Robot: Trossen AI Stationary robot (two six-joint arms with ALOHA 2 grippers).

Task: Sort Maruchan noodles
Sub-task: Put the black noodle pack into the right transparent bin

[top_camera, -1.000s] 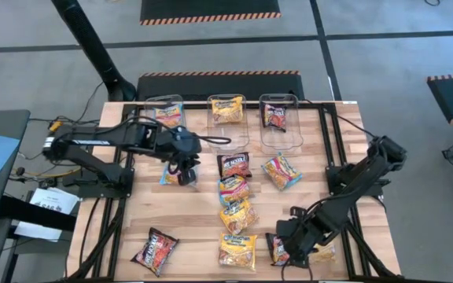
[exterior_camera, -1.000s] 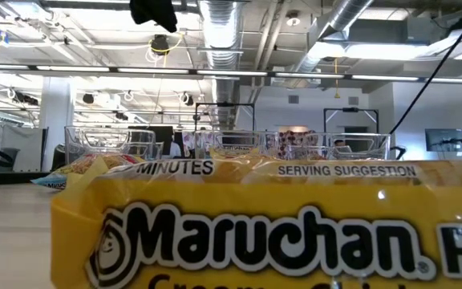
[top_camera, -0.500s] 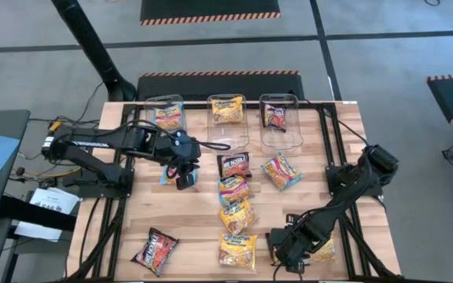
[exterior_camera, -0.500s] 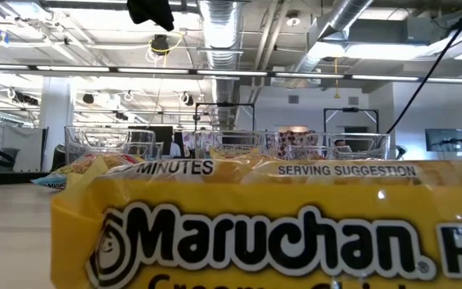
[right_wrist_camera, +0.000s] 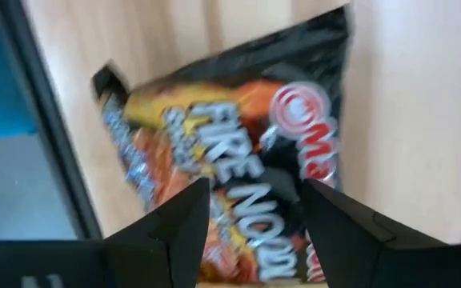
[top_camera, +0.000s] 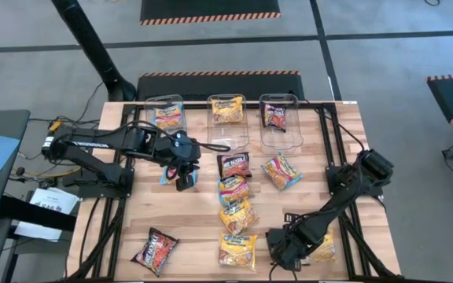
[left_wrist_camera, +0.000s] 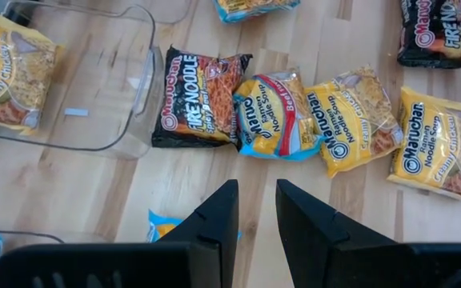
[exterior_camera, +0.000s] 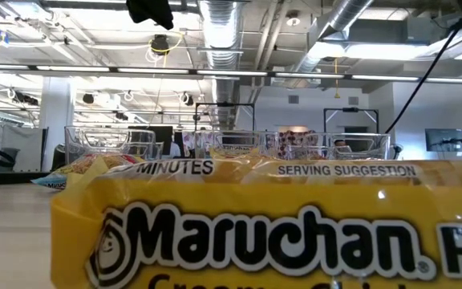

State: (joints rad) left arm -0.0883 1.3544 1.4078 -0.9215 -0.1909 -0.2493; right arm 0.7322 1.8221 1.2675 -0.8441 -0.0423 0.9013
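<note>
One black-red flat plastic ramen packet [right_wrist_camera: 238, 168] at tabletop's [top_camera: 195, 216] near right edge, directly beneath right gripper [right_wrist_camera: 254, 212]; fingers spread, empty, straddling it. Left gripper [left_wrist_camera: 256, 216] part-closed, empty, above blue-pink packet [left_wrist_camera: 166, 224].

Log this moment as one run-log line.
left gripper: open, empty, above blue packet | right gripper: open over black Fire Noodle packet, not gripped
</note>
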